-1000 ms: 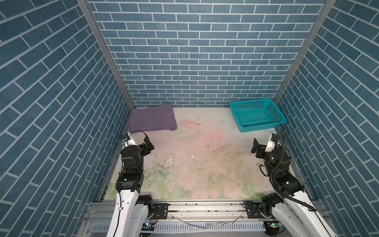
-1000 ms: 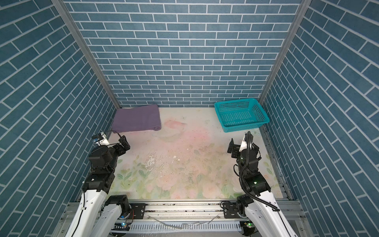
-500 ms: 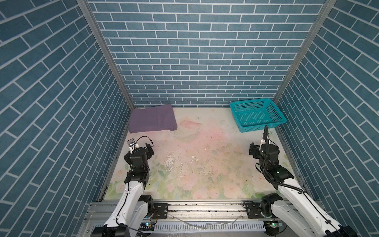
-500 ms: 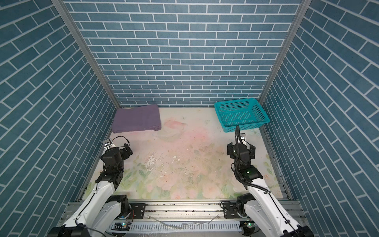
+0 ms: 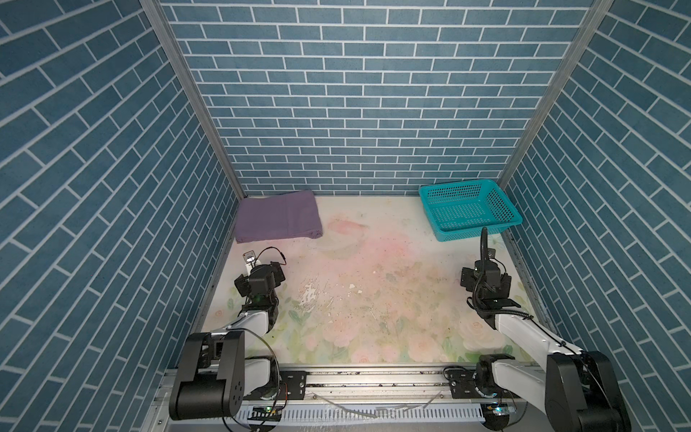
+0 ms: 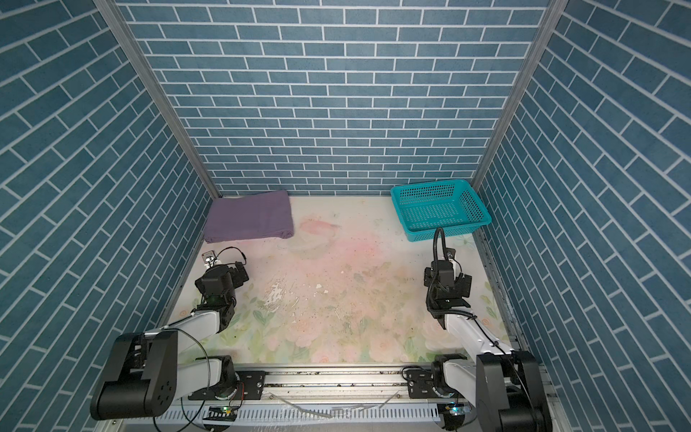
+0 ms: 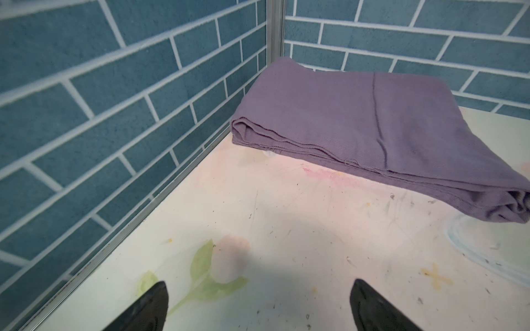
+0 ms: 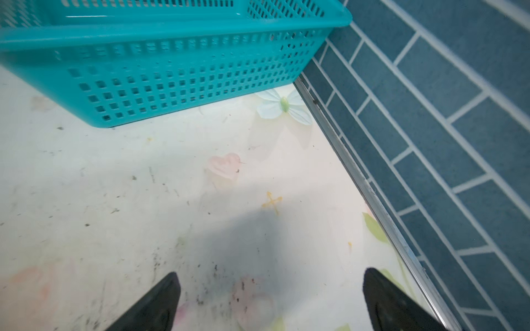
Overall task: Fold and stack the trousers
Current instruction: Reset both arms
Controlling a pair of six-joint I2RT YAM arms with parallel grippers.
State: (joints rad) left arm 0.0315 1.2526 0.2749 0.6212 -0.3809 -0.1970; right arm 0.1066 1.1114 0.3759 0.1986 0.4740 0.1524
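At the near edge of the table (image 5: 374,306), two arms are lying low, one on each side. The left gripper (image 7: 258,283) and the right gripper (image 8: 271,272) are both standing spread wide and gripping nothing, which suggests the folding is done. Farther back, in the far left corner, the trousers (image 5: 278,217) are lying as one flat folded bundle against both walls, likely parked there as the stacking spot. In the far right corner, one teal basket (image 5: 458,186) is sitting with nothing in it, well apart from the cloth. That is making two grippers, one pair of trousers and one basket.
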